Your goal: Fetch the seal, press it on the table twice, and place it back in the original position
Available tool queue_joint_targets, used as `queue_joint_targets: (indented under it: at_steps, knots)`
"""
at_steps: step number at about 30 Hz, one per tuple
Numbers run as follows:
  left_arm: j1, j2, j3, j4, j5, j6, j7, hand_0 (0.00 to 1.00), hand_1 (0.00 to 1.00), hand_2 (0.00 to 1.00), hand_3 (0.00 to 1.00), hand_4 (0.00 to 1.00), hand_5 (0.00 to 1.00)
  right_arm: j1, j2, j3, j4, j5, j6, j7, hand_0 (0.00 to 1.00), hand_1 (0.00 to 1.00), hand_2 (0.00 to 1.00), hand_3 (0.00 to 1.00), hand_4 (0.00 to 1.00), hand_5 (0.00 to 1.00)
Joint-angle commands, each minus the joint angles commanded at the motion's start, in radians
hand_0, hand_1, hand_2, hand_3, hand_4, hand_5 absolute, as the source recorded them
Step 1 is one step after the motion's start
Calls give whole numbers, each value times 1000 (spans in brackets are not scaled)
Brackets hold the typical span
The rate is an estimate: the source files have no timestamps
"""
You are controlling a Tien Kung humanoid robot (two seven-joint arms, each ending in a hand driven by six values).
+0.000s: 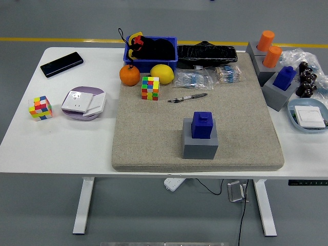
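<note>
A blue seal [202, 125] stands upright on a grey block base [200, 144] on the beige felt mat [148, 138], near the mat's front middle. A second blue seal [284, 78] sits on a grey base [277, 94] at the right edge of the mat. Two orange cylinder seals [268, 48] stand on grey bases at the far right. Neither of my hands is in view.
On the mat's far side are an orange [129, 75], a lemon [162, 74], a colour cube [150, 88], a pen [187, 97], a blue bin [151, 51] and bagged parts [207, 77]. Left of the mat lie a phone [61, 64], a plate [83, 102] and another cube [40, 107]. A blue dish [308, 116] sits at the right.
</note>
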Motion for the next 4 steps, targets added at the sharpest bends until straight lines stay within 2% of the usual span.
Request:
queue_joint_targets:
  at_steps: [4]
  knots:
    - [4, 2, 1, 0, -2, 0, 0, 742, 695, 683, 752, 674, 296, 3, -5, -14, 0, 0, 4, -4, 896, 856, 851, 818, 998, 720]
